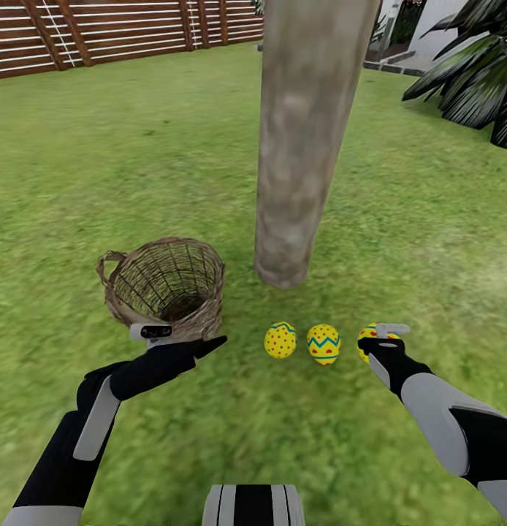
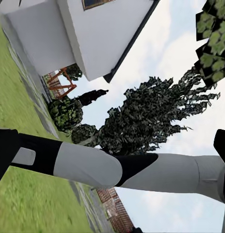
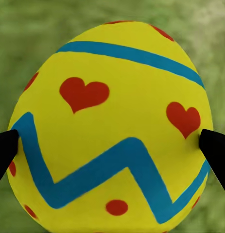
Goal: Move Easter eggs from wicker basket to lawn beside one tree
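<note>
Three Easter eggs (image 1: pixel 280 340) by one tree (image 1: pixel 297 146), right pincer (image 1: pixel 376 342) gripping third, left pincer (image 1: pixel 210 343) state unclear.

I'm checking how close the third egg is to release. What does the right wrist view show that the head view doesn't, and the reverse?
Right wrist view alone: red hearts and a blue zigzag on the egg, with dark claw fingertips at both its sides. Head view alone: the wicker basket with no eggs visible inside, the tree trunk, two other eggs lying near its base, and the left claw. Both: that egg at the right claw, over the lawn.
</note>
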